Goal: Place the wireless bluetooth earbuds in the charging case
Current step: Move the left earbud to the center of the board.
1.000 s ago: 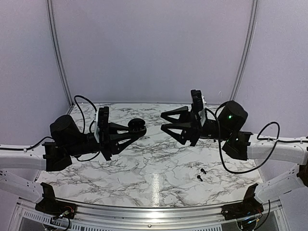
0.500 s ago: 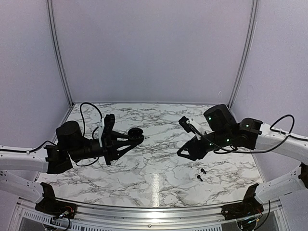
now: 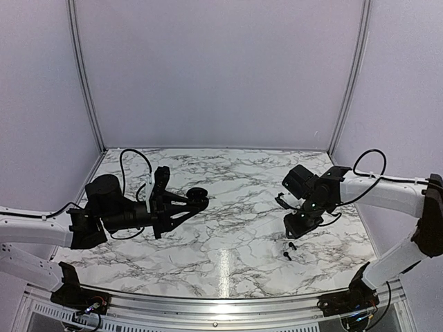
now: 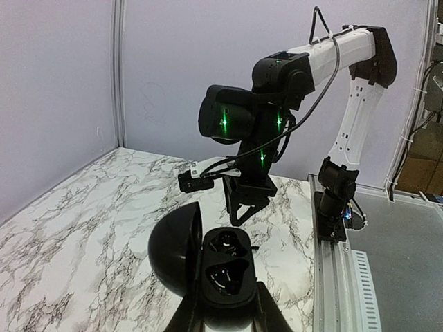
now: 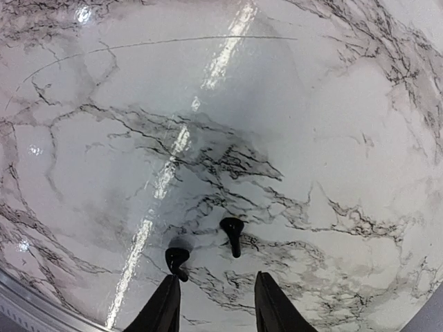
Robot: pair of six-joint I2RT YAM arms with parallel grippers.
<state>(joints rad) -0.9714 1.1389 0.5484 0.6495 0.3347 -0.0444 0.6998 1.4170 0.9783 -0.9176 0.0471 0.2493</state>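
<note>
My right claw (image 5: 216, 308), jaws apart and empty, hangs above two black earbuds (image 5: 232, 236) lying on the worktop (image 5: 311, 124); my left claw (image 4: 223, 319) clamps the open case (image 4: 225, 270) aloft. I should centre one stem between the jaws, then pinch gently.

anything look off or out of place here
Nothing spilled or damaged. Two black earbuds lie loose on the marble table below the right end effector. The charging case, lid open, wells seemingly empty, sits in the left end effector.
</note>
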